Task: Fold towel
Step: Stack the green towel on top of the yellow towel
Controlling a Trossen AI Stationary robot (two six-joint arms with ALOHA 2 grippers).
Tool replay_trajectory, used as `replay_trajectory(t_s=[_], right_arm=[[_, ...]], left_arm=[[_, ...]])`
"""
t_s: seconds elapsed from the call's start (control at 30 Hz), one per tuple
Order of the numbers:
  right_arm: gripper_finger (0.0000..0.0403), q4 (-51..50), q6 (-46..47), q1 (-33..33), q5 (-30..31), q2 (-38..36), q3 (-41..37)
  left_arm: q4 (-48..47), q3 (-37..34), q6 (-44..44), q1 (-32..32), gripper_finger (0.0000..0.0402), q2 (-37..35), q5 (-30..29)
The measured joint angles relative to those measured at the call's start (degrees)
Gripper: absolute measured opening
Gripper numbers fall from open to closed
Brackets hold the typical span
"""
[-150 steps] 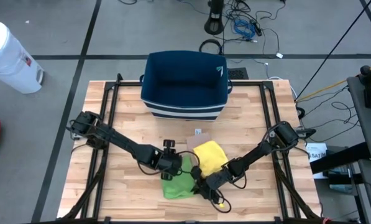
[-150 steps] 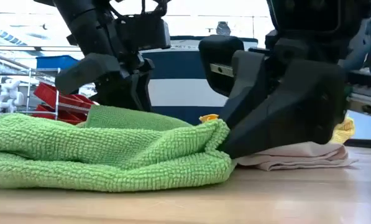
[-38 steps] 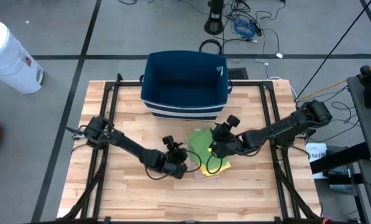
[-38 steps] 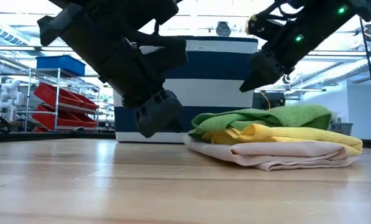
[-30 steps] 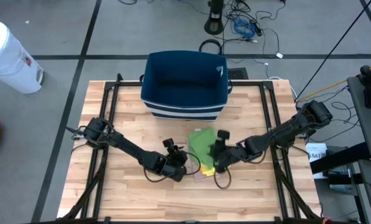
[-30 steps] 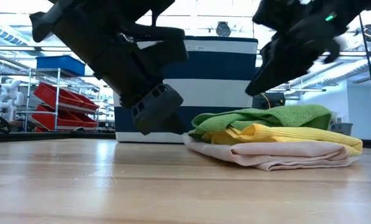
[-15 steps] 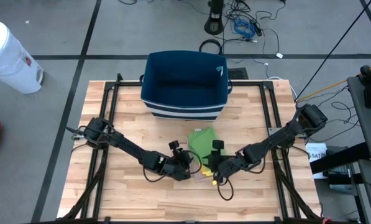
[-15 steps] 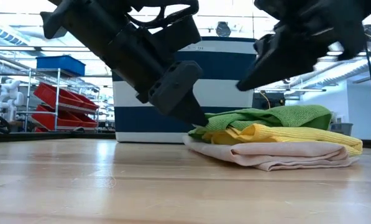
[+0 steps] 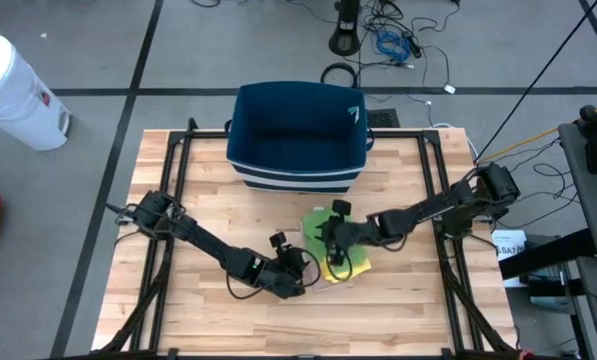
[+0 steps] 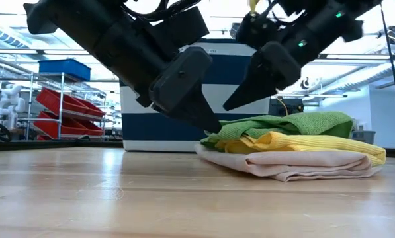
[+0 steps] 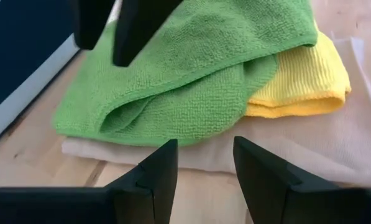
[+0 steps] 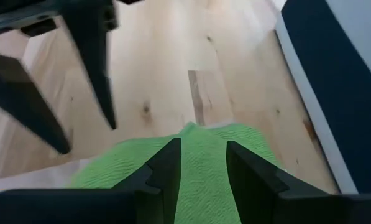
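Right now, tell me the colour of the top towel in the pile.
Green top towel; left wrist view shows it best.

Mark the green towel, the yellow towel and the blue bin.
green towel (image 11: 191, 68), left wrist view, middle of its top fold
yellow towel (image 11: 303, 81), left wrist view, exposed folded edge
blue bin (image 9: 296, 160), high view, front wall

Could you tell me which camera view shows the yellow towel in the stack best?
The low view: the yellow towel lies plainly between the green towel and the beige towel. The left wrist view shows one corner, the high view a small patch, the right wrist view none.
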Motion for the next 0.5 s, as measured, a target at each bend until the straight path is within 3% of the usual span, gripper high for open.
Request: replay_trajectory(t_s=[0.3,0.5], right_arm=[[0.0114,0.29,-0.88,-6.62,-13.08,0.00,0.00],[0.0114,0.84,-2.89,-8.35,-15.61,0.02,0.00]], left_arm=[[0.27,0.00,-0.20,0.36,0.0163,0.00,1.26],[0.32,0.00,-0.33,0.97,0.0163,0.00,2.78]])
